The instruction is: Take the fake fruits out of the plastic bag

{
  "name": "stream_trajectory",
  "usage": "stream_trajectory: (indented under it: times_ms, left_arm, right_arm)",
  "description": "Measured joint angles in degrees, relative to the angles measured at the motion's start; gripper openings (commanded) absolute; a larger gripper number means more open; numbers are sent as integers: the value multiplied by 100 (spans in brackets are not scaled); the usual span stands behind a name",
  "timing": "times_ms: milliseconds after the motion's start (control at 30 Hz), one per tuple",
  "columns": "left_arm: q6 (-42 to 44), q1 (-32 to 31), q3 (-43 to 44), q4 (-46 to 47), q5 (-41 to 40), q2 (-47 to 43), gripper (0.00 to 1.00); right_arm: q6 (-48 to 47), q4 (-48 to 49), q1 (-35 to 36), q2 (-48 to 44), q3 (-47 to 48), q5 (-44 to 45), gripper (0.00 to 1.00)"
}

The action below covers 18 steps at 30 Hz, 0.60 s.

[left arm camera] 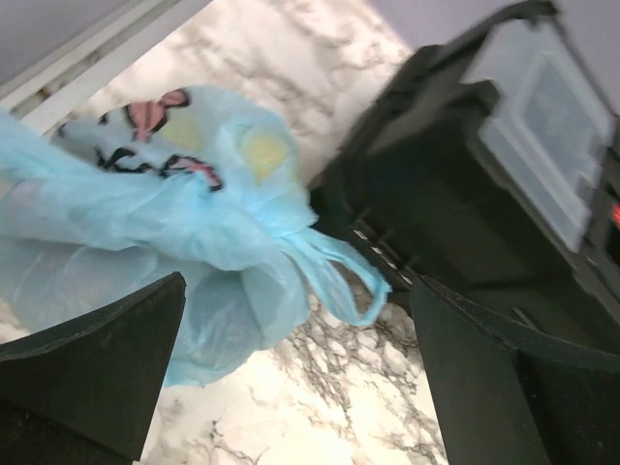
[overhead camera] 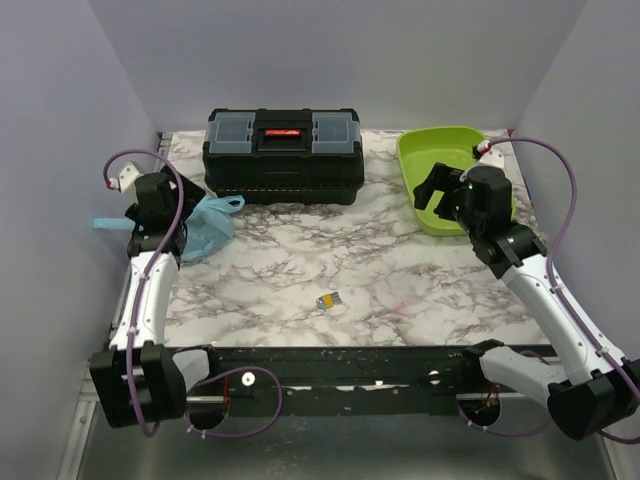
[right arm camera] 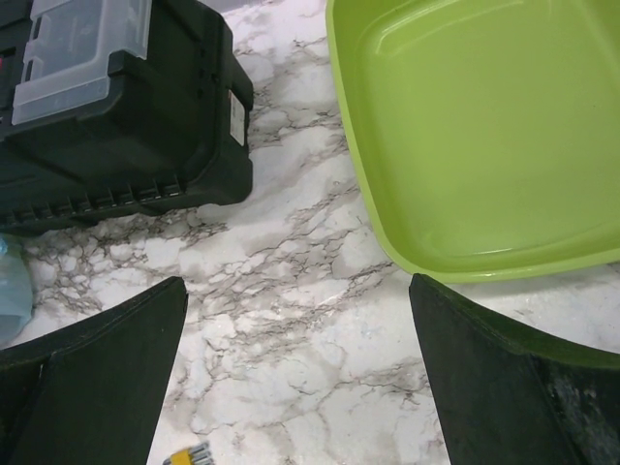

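Note:
The light-blue plastic bag (overhead camera: 208, 226) lies crumpled at the far left of the table, beside the black toolbox. In the left wrist view the bag (left arm camera: 145, 223) fills the upper left, with dark and red print and one loop handle (left arm camera: 341, 279) trailing toward the toolbox. A pale yellow fruit (left arm camera: 266, 153) shows dimly through the film; the other fruits are hidden. My left gripper (overhead camera: 188, 205) (left arm camera: 300, 387) is open and empty, high above the bag's near edge. My right gripper (overhead camera: 437, 195) (right arm camera: 295, 378) is open and empty, over the table by the green tray.
A black toolbox (overhead camera: 283, 155) (left arm camera: 484, 174) (right arm camera: 116, 97) stands at the back centre, close to the bag. A lime-green tray (overhead camera: 445, 175) (right arm camera: 475, 126) sits at the back right. A tiny yellow-and-silver block (overhead camera: 328, 300) (right arm camera: 189, 455) lies mid-table. Grey walls enclose the sides.

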Motion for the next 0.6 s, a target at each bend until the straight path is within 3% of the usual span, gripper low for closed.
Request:
stream_trajectory:
  times_ms: [233,400,600]
  left_arm:
    - [-999,914,348,-557,492,1163,90]
    - [-1427,1137,295,-599,887,1521,86]
    - [-1683,1220,238,-586,1172,1593,66]
  right_arm:
    - [-7,0,0,-105,0,-39,100]
    - [-7,0,0,-107,-2,-68,100]
    - [-15,2,0,-107,-2,-87,100]
